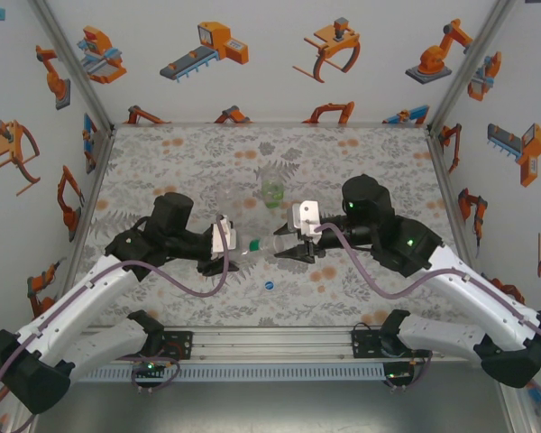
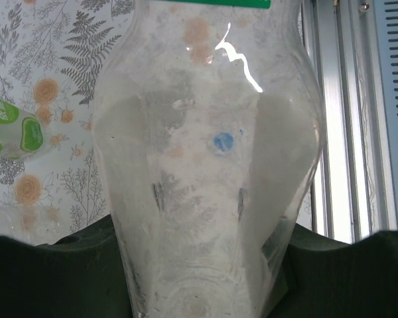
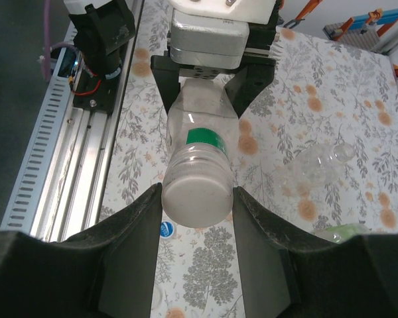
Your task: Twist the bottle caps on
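The white cap (image 3: 196, 192) sits on the mouth of a clear bottle (image 3: 198, 119), which is held on its side above the table (image 1: 370, 162). The right gripper (image 3: 196, 195) has its two fingers closed in on the cap, one pad against each side of it, with no gap showing. Just behind the cap, away from those fingers, a green band (image 3: 202, 138) rings the bottle's neck.

Further along, the left gripper (image 1: 230, 249) clamps the bottle's body between its fingers (image 3: 172, 93), so the two grippers meet end to end with the bottle spanning between them. The bottle looks empty: in the left wrist view the table's fern print and the dark finger pads show straight through its walls (slightly hazy plastic, nothing pooled inside).

A blue cap (image 1: 269, 284) lies loose on the table, below the right fingers and on their side nearest the arm bases, close to the metal rail (image 3: 73, 165). On the far side of the fingers lies a green-tinted bottle (image 1: 272, 191), well apart from both grippers; whether it holds anything I cannot tell. A second clear bottle (image 3: 315, 165) lies on its side near it, apparently empty too, its mouth too blurred to judge.
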You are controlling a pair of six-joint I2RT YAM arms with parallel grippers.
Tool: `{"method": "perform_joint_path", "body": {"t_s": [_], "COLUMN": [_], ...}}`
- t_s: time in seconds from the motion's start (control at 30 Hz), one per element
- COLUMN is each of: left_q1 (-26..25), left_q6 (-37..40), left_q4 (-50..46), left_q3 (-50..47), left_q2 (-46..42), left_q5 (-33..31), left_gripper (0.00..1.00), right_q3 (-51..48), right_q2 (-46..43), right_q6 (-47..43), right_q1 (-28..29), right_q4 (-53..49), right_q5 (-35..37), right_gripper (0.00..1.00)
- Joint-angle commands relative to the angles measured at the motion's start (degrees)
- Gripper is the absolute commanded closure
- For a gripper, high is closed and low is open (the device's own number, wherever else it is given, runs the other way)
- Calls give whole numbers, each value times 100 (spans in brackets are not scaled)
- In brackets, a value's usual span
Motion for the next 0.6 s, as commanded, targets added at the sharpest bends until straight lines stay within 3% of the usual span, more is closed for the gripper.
{"method": "perform_joint_path", "body": {"t_s": [0.0, 0.57], "left_q1": [-48, -82], "left_q6": [80, 108], "left_q4": [-59, -141], "left_q3": [185, 220], "left_q2": [46, 50], "left_q5": [145, 154], "left_gripper": [100, 100], "right_q3": [246, 744], "right_q2": [24, 287], "right_q6": [-256, -764], "right_q1": [87, 178], "right_q4": [-122, -874], "right_q5": [-18, -123], "right_gripper": [86, 88]}}
